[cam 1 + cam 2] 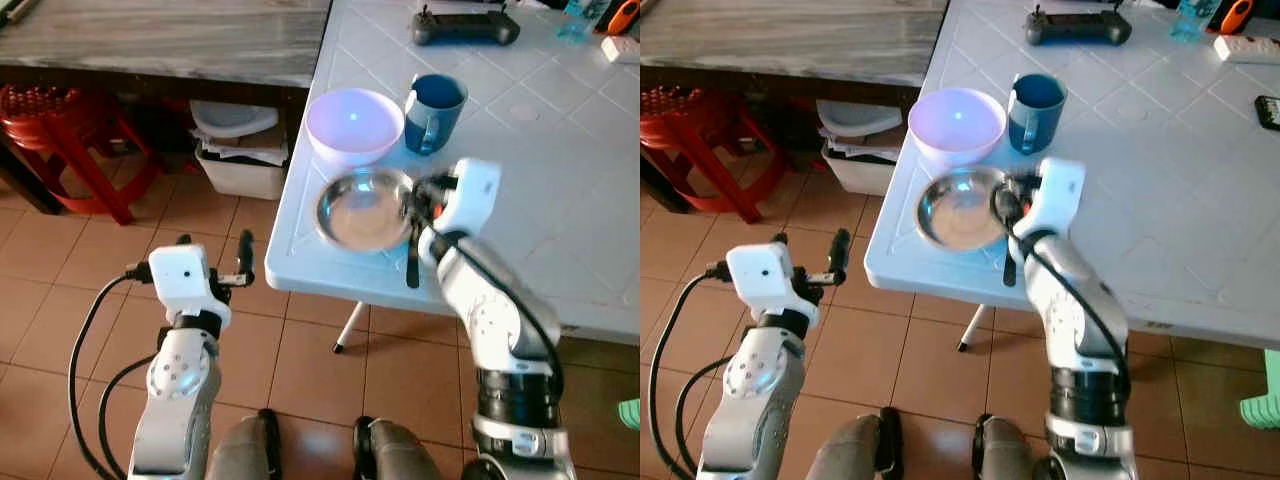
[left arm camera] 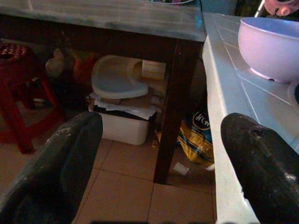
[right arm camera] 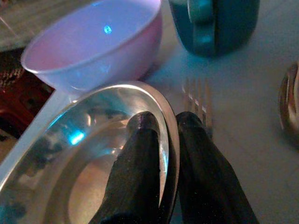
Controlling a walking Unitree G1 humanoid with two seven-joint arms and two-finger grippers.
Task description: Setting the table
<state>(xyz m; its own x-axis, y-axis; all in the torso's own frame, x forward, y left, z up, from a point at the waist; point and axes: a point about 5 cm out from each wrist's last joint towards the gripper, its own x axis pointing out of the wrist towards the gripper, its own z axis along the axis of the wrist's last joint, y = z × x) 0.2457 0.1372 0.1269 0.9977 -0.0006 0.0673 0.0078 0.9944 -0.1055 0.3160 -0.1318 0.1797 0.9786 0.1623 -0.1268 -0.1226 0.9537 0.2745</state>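
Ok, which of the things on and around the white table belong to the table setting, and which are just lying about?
Table setting:
steel plate, its rim pinched by the right gripper
pink bowl
blue mug
fork

Lying about:
black controller
red stool
white bin under the wooden table

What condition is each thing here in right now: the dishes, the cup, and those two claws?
metal plate: upright near the table corner, empty, rim pinched.
right gripper: shut on the plate's rim.
pink bowl: upright, empty.
blue mug: upright.
fork: flat on the table beside the plate.
left gripper: open, off the table's edge.
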